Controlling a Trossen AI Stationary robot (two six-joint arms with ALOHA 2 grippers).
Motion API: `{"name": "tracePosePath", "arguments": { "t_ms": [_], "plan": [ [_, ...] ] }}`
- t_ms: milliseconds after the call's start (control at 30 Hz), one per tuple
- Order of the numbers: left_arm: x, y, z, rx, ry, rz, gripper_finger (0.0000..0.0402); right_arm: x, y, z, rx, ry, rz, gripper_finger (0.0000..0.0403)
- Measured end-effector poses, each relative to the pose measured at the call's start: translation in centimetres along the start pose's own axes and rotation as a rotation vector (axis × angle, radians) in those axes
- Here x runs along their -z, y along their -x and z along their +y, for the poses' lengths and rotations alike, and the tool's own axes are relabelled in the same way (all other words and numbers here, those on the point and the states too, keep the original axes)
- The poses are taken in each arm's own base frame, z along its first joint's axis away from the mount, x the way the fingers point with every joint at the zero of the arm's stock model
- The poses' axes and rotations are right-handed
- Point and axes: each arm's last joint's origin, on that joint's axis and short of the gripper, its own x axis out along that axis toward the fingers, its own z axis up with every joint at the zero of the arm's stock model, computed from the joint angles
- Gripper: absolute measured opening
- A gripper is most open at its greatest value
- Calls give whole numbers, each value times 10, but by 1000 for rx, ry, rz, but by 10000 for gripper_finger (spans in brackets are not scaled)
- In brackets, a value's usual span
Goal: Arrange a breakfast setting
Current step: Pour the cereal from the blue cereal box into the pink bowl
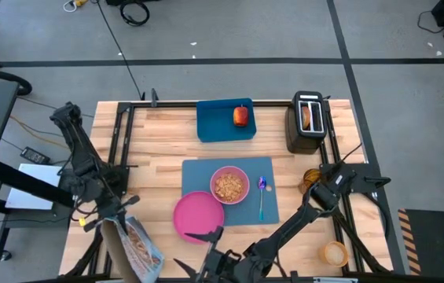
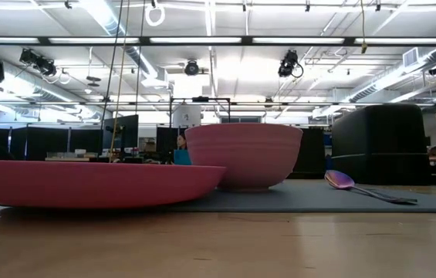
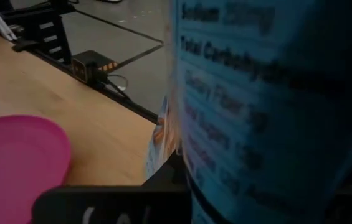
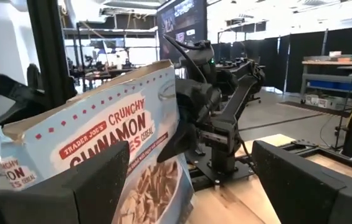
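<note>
My left gripper is shut on a blue cereal box at the table's near left; the box's open top is up. My right gripper is open and empty at the near edge, facing the box. A pink bowl holding cereal, a pink plate and a teal-handled spoon lie on the slate-blue mat. A red apple sits on the brighter blue tray. Toast stands in the black toaster. An orange cup stands near right. My left gripper holds the cereal box by its edge in the upper half, the fingers on either face. The printed nutrition panel fills the right half of its wrist view. The box stands roughly upright; whether its bottom rests on the table I cannot tell.
A shiny gold-brown object stands by the right arm's base. The plate's near part overhangs the mat's near left corner. Bare wood lies left of the mat and between mat and tray.
</note>
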Motion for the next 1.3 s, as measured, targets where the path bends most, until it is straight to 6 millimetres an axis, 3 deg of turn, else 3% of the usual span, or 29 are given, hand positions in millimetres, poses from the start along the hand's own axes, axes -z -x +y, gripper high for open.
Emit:
{"name": "tracePosePath", "arguments": {
  "t_ms": [133,667,933,1133,1300],
  "plan": [
    [2,4,-3,25,20,15,22,6,-2,4,16,-12,0,347],
    [10,7,-3,34,175,92,187,9,-24,-7,-24,-5,1,347],
    [13,10,-4,69,235,164,201,23,-37,-13,-98,-35,90,347],
    [0,16,-4,40,244,132,201,37,-48,-20,-188,-102,212,347],
    [-11,22,-4,35,247,121,201,40,-48,-20,-205,-45,230,347]
  ]
}}
